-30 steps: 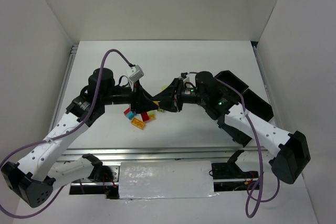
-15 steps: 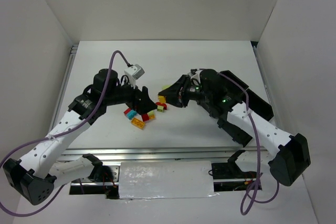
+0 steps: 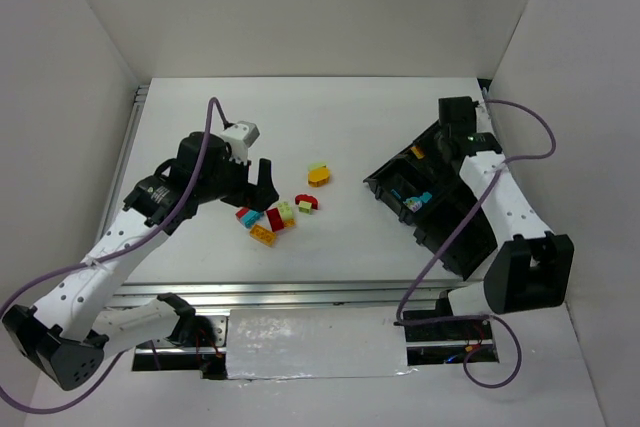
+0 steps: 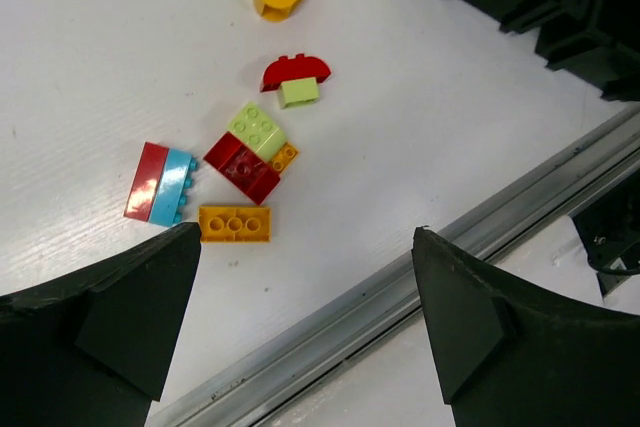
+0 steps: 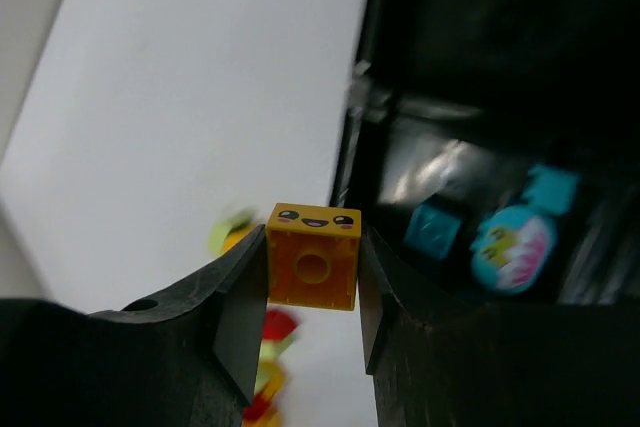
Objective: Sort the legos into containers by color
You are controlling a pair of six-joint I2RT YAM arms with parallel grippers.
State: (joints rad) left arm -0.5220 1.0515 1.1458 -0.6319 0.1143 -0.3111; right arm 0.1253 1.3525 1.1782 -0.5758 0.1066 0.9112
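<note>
Top external shows the black tray [image 3: 440,232] turned diagonally. Over its far edge the right gripper [image 5: 312,277] pinches a square orange brick [image 5: 312,265], its smiling face upright toward the wrist camera. Well left of the tray, the left gripper [image 4: 305,237] spreads wide above loose legos [image 3: 275,215].

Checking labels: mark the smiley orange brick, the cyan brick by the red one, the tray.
smiley orange brick [image 5: 312,269], right wrist view, middle of its front face.
cyan brick [image 4: 174,187], left wrist view, middle of its top.
tray [image 3: 378,183], top view, left corner rim.
</note>
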